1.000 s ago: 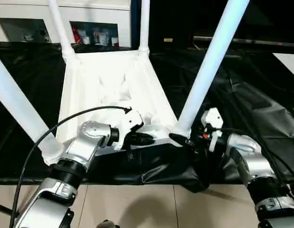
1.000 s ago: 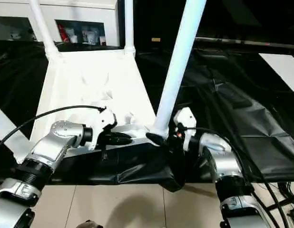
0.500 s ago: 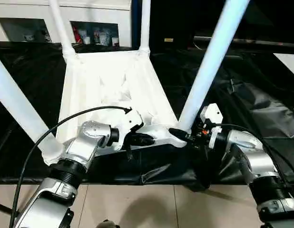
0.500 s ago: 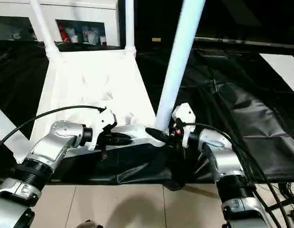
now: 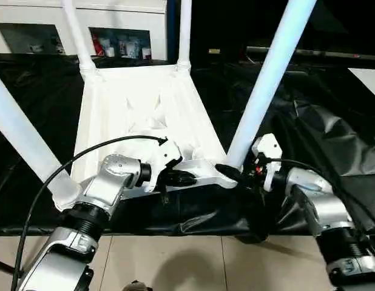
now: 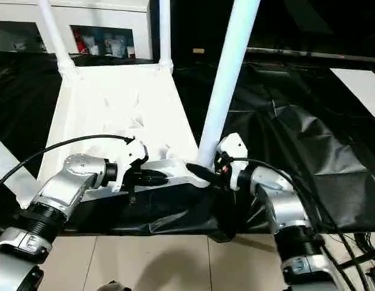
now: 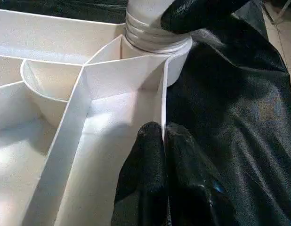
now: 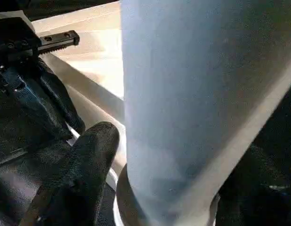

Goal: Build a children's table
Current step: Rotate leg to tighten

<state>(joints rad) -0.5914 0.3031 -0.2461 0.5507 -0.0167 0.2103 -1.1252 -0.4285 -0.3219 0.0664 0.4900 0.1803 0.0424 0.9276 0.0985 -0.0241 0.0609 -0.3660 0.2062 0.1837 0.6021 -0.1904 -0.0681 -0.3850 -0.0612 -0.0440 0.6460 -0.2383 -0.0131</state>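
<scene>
The top's near rim (image 7: 162, 117) is clamped by the left tool (image 7: 164, 141) to steady it, while the near-right leg (image 5: 263, 91) is gripped at its base by the right tool (image 5: 231, 173), apparently for seating.

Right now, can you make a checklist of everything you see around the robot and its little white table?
Surface: black sheet, wrinkled, over the bench.
Job's things: table top upside down, ribs up; four legs standing in the corner sockets.
Clutter: cups and a red item in the cabinet behind; tangled cables on the floor at lower right.
Grippers: left gripper pinches the near rim; right gripper at the near right leg's base.
Cables: black cable looping over the left arm.
Surroundings: white shelves behind; tiled floor below.
</scene>
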